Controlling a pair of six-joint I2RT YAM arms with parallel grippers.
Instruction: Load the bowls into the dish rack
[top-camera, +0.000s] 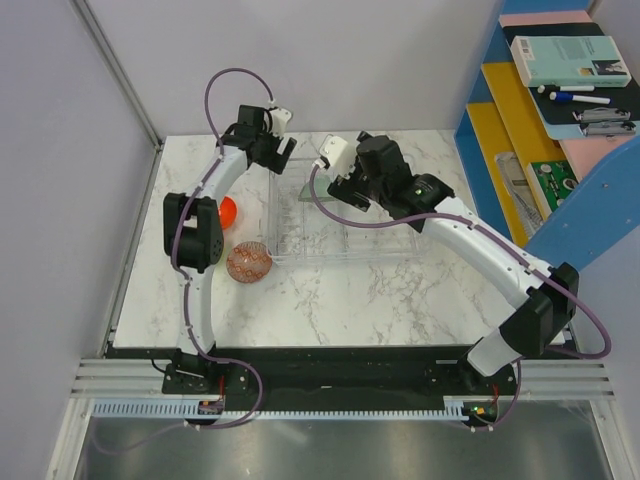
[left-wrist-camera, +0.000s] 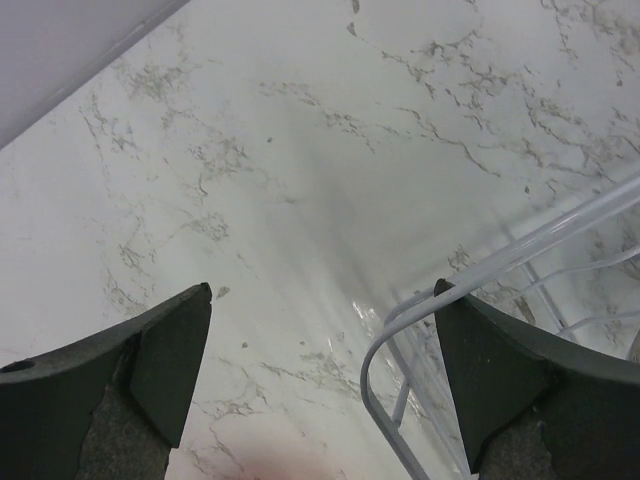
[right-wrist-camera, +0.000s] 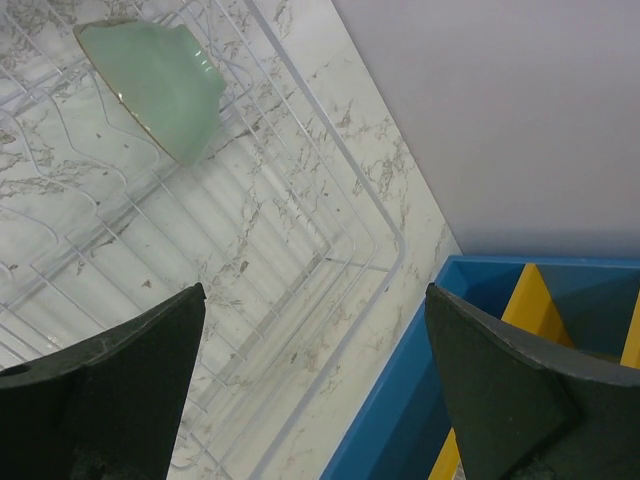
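Stock on the table (top-camera: 380, 300), listed from my two arms.

1. Rack (top-camera: 310, 235): clear plastic, standing toward the far edge, about midway between the left and right edges.
2. Pale green bowl (right-wrist-camera: 155, 85): inside the rack, tipped on its side against the ribs. It shows in my right wrist view and the top view.
3. Red-orange bowl (top-camera: 229, 211): on the table just left of the rack, half hidden behind my left arm.
4. Patterned bowl (top-camera: 249, 262): on the table by the rack's near-left corner, outside it, mouth facing up.
5. Left fingers (top-camera: 268, 148): spread wide with nothing between them, above the rack's far-left corner. In the wrist view the rack's rounded rim runs just inside one finger, with bare marble under the other.
6. Right fingers (top-camera: 348, 188): also spread wide and holding nothing, over the far half of the rack, well apart from the green bowl.
7. Blue shelf (top-camera: 600, 200): beyond the right edge, holding a book (top-camera: 570, 60) and pens.
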